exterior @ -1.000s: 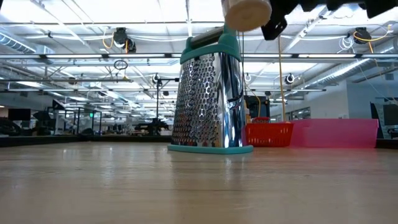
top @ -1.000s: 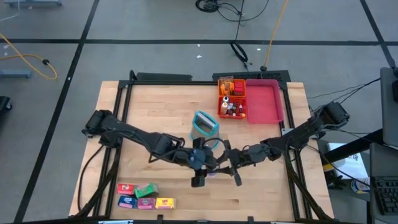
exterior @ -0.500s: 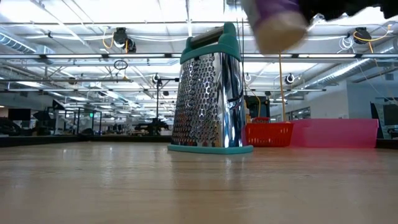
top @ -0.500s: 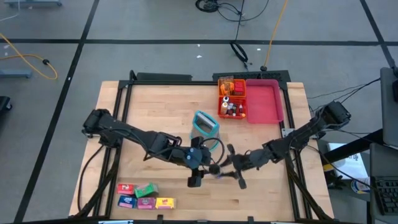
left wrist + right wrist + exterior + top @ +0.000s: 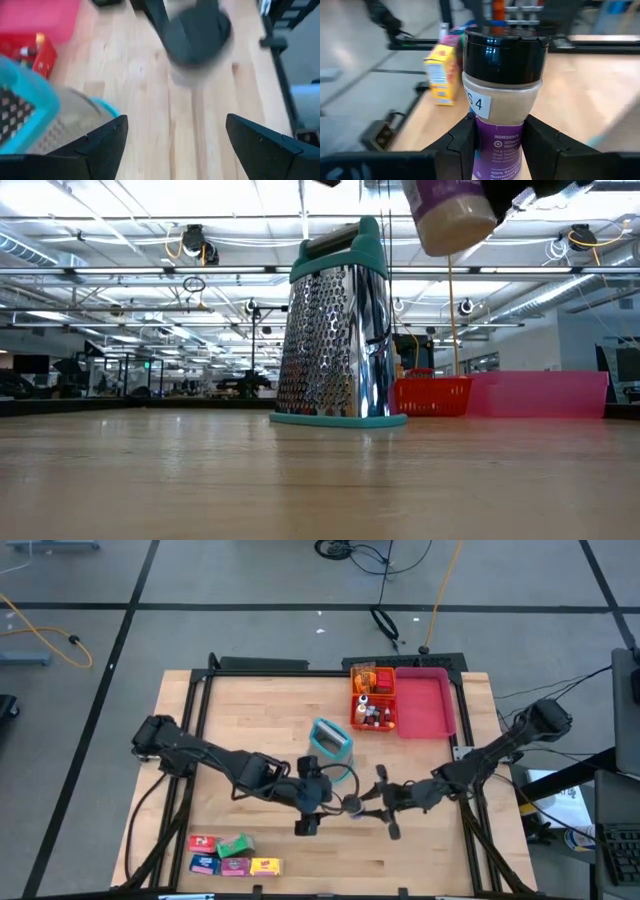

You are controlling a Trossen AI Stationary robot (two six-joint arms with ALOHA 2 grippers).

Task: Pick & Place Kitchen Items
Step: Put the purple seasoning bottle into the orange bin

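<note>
A spice bottle (image 5: 502, 95) with a black cap, beige contents and a purple label hangs above the table's middle (image 5: 352, 804), with my right gripper (image 5: 502, 142) shut on it. The low view shows its lower end (image 5: 452, 218) high over the tabletop. My left gripper (image 5: 175, 120) stands open just left of the bottle (image 5: 196, 37), its fingers apart from it, with nothing between them. Small red, blue, green and yellow boxes (image 5: 232, 855) lie near the table's front left edge. My right gripper pinches the bottle's purple-labelled body (image 5: 499, 142) between its two fingers, below the cap and the beige band. The fingers (image 5: 464, 142) come nearly level from the table's right and lie across the bottle. The bottle is lifted clear, roughly upright, cap up.
A teal and steel box grater (image 5: 328, 742) stands just beyond both grippers. At the back edge, right of the middle, an orange basket (image 5: 372, 700) with small bottles stands beside a pink tray (image 5: 425, 702). Bare wood lies at the front right.
My left gripper has opened, let go of the bottle and drawn back a little toward the table's left. My right gripper has carried the bottle a little toward the right edge and turned, so the bottle now stands more upright than before.
</note>
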